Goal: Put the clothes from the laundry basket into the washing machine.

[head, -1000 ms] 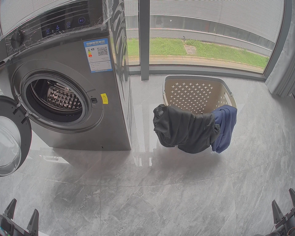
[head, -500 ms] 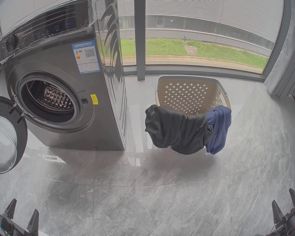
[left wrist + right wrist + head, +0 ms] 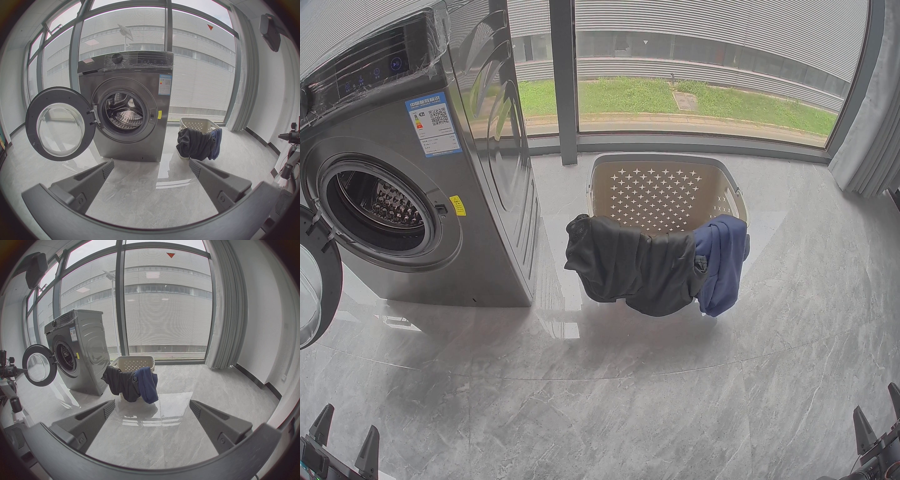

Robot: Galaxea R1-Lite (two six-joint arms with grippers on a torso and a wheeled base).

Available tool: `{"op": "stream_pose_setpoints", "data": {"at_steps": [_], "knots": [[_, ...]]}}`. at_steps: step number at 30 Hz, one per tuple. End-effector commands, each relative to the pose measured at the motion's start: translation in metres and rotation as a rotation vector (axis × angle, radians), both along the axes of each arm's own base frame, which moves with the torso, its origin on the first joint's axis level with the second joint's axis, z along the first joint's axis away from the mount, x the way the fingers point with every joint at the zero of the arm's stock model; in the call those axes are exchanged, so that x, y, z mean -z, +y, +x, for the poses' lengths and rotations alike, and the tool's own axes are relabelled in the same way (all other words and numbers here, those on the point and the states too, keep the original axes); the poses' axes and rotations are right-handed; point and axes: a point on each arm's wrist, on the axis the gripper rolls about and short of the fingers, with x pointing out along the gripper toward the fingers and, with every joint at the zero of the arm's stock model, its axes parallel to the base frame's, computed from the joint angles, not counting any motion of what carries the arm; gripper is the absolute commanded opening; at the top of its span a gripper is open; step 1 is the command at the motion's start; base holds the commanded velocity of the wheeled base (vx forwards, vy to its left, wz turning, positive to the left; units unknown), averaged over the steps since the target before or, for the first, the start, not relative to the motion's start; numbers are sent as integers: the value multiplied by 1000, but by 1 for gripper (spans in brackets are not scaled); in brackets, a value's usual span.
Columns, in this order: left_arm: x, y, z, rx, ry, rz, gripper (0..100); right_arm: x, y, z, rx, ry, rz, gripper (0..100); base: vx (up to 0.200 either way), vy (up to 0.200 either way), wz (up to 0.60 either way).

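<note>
Head view, left to right. The left gripper (image 3: 349, 425) sits at the lower left corner above the grey marble floor (image 3: 600, 400), its two dark pointed fingers spread apart with nothing between them. Behind it, the round door (image 3: 319, 281) of the washing machine (image 3: 481, 250) hangs swung open, exposing the perforated metal drum (image 3: 387, 203). The machine is a grey front-loader. Just beside it, toward the window (image 3: 700, 69), stands the laundry basket (image 3: 659, 187), beige with star-shaped holes in its walls. Two garments hang over its near rim and down its outside wall. A black garment (image 3: 631, 265) covers most of the rim, creased and bunched. A blue garment (image 3: 722, 262) hangs folded at the right end, touching the black one. A pale curtain (image 3: 872, 144) falls at the far right. The right gripper (image 3: 875, 403) sits at the lower right corner, its fingers likewise parted and empty. Both grippers are well apart from the basket.
</note>
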Motion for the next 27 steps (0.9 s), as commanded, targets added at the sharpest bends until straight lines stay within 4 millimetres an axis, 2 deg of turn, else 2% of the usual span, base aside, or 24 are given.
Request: {"op": "stream_pose_setpoints", "data": {"at_steps": [1,8,14,27], "knots": [[4,0,0,-1,1,-1,100,5,0,0,-1,0,0,100,200,0,0],[4,0,0,-1,1,1,100,5,0,0,-1,0,0,100,200,0,0],[4,0,0,-1,1,1,100,5,0,0,-1,0,0,100,0,0,0],[4,0,0,-1,3,-1,100,5,0,0,-1,0,0,100,0,-200,0]]}}
